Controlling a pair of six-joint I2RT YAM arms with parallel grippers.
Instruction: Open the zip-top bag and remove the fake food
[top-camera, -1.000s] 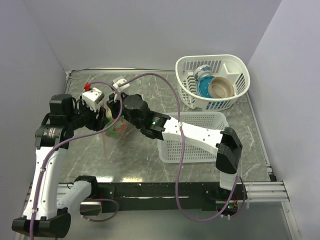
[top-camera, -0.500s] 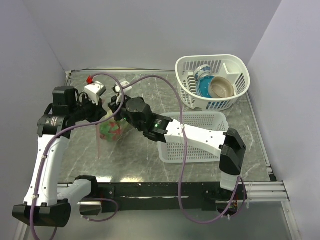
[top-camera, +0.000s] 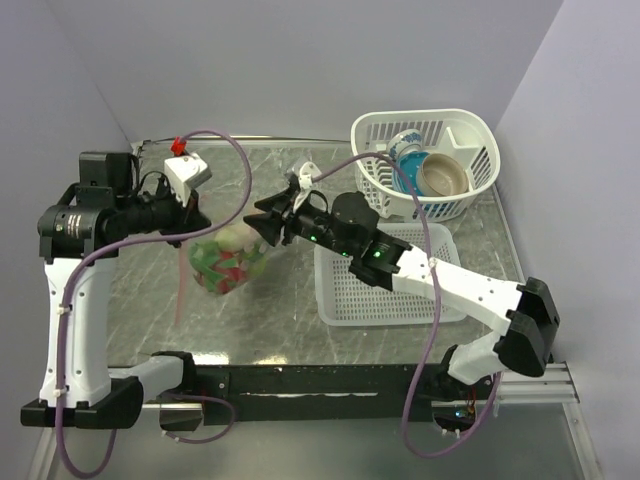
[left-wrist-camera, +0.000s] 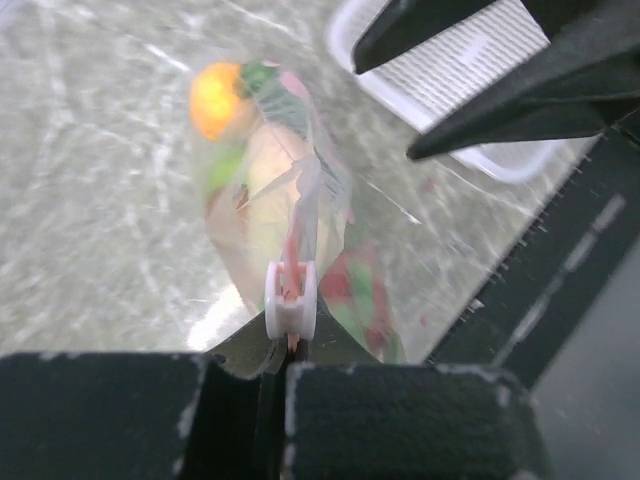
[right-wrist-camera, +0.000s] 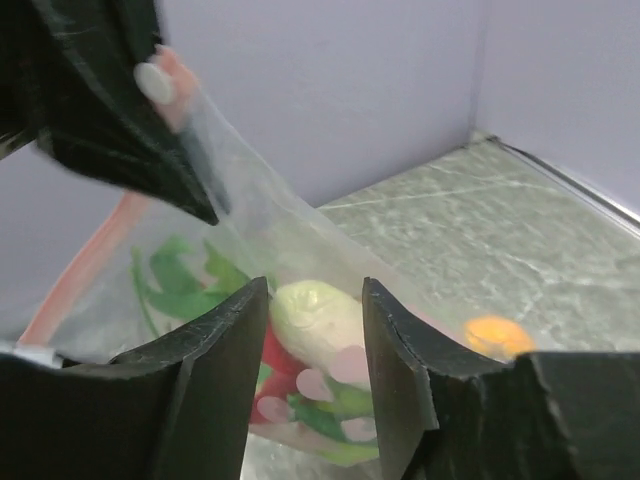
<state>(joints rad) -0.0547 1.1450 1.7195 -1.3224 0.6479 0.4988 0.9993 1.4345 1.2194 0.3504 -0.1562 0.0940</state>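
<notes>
The clear zip-top bag (top-camera: 228, 262) hangs over the table's left half, bulging with fake food (top-camera: 236, 258). My left gripper (top-camera: 197, 214) is shut on the bag's pinkish zip strip (left-wrist-camera: 291, 262), right behind its white slider (left-wrist-camera: 290, 303). A loose length of the zip strip (top-camera: 183, 288) dangles to the left. My right gripper (top-camera: 263, 225) stands open just right of the bag, with nothing between its fingers. Its wrist view looks between the open fingertips (right-wrist-camera: 250, 300) at a cream piece (right-wrist-camera: 316, 316), with red and green pieces and an orange (right-wrist-camera: 495, 335) in the bag.
A rectangular white slotted basket (top-camera: 388, 292) sits right of the bag, under the right arm. A round white basket (top-camera: 472, 128) at the back right holds a blue-patterned cup (top-camera: 405, 150) and a tan bowl (top-camera: 443, 176). Walls close off the left, back and right.
My left gripper has shut on the bag's zip strip and drawn up. My right gripper has let go, opened and backed off to the right. The bag now hangs from the left gripper.
</notes>
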